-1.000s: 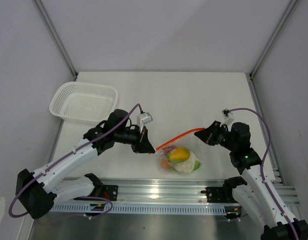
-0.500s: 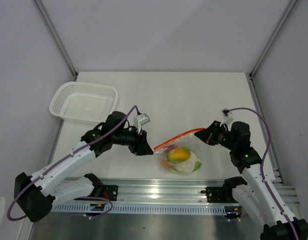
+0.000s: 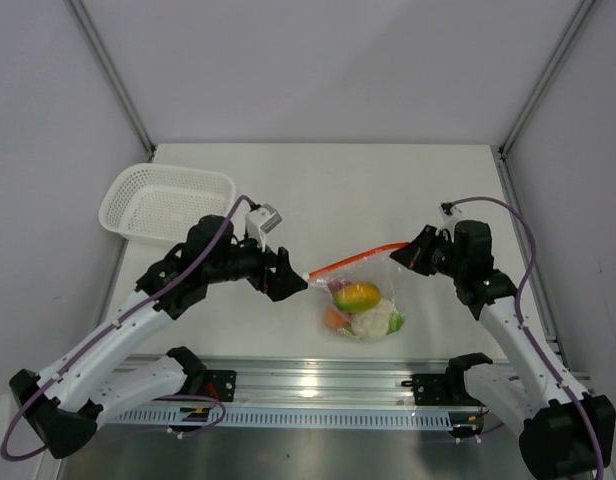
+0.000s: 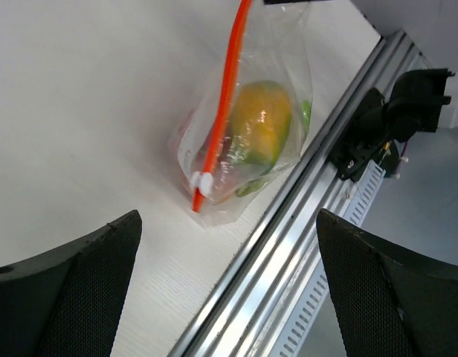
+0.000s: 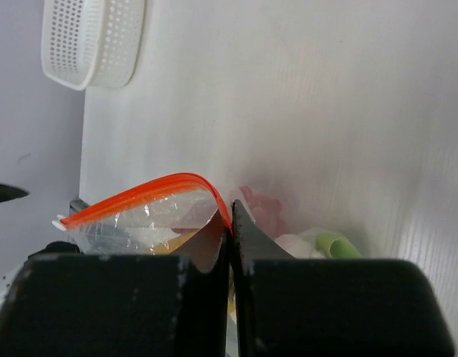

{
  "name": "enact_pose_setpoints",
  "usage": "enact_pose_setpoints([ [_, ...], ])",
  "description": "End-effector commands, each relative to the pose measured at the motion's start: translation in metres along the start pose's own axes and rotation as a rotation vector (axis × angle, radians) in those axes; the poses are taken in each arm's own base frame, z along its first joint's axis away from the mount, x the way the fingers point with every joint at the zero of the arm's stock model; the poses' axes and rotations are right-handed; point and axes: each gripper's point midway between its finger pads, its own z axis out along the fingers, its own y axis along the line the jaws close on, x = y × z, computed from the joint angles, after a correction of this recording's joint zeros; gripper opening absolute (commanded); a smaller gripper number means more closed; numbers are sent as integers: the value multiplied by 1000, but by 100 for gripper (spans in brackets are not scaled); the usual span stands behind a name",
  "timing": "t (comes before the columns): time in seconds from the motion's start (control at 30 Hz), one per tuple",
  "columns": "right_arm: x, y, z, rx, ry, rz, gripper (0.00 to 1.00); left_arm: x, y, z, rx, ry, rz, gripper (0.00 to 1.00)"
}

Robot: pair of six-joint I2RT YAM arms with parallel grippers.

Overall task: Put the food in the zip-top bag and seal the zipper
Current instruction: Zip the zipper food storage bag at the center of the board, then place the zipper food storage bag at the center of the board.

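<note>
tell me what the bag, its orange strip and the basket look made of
Bag: thin clear plastic film, glossy; it crinkles and the food shows through. Orange strip: looks like stiffer opaque plastic, smooth. Basket: white moulded plastic, likely rigid, with a regular hole grid.

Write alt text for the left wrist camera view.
A clear bag holding a mango and other food rests on a white table beside a metal rail, an orange strip with a white slider at its near end running along its mouth. The left arm's two dark fingers frame the bottom corners, wide apart and empty.
</note>
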Motion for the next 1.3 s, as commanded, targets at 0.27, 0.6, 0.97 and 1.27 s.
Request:
enact_pose_setpoints([
  [0.27, -98, -16, 53, 182, -100, -28, 0, -16, -12, -34, -17, -117, 4, 99],
  [0.6, -126, -95, 132, 341, 38, 157, 0, 4, -23, -43, 43, -127, -53, 100],
  [0.97, -120, -140, 162, 406, 80, 236, 17, 16, -22, -40, 60, -123, -80, 100],
  [1.27, -150, -129, 144, 470, 35, 122, 90, 25, -14, -36, 29, -109, -102, 100],
])
